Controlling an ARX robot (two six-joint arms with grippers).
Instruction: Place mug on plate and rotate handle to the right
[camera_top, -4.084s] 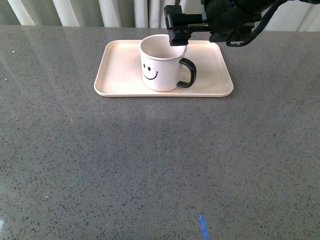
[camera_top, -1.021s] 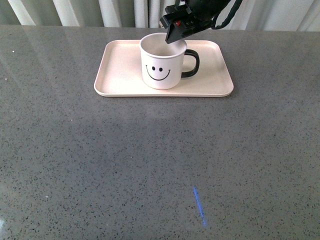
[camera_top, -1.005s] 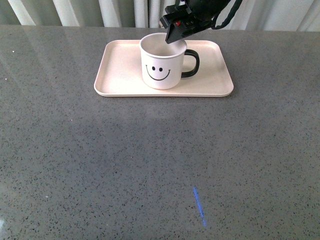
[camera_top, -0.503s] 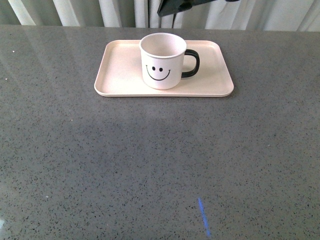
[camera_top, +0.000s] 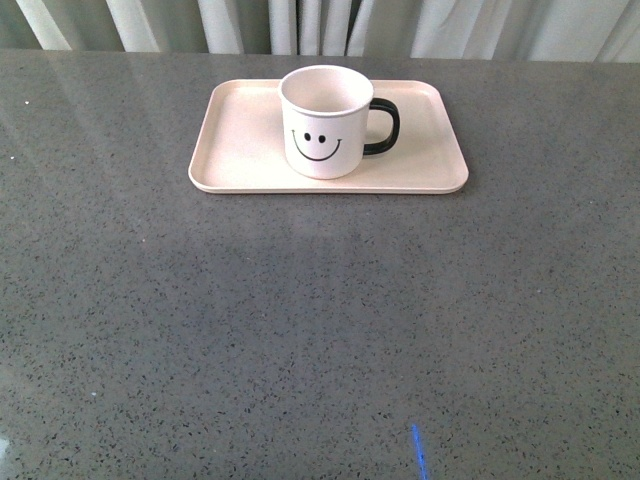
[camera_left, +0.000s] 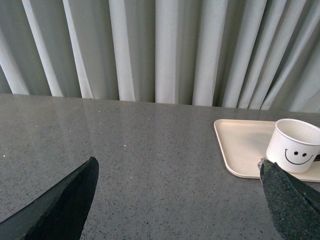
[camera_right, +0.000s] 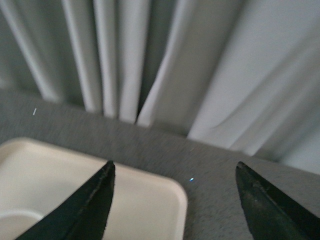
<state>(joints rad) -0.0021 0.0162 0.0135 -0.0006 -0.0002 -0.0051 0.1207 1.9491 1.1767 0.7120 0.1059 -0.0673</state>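
Note:
The white mug (camera_top: 326, 122) with a black smiley face stands upright on the pale pink-cream plate (camera_top: 240, 150) at the far middle of the table. Its black handle (camera_top: 384, 128) points to the right. Neither gripper shows in the front view. In the left wrist view my left gripper (camera_left: 177, 200) is open and empty over bare table, with the mug (camera_left: 294, 152) and plate (camera_left: 240, 147) off to one side. In the right wrist view my right gripper (camera_right: 175, 200) is open and empty above a corner of the plate (camera_right: 150, 210); the mug's rim (camera_right: 15, 220) barely shows.
The grey speckled table (camera_top: 320, 320) stretches in front of the plate. Pale curtains (camera_top: 300, 25) hang behind its far edge. A small blue light streak (camera_top: 420, 462) lies on the table near the front.
My right gripper has let go of the mug's rim, lifted up and back and left the front view. The mug was turned, so its handle points right and the face looks forward.

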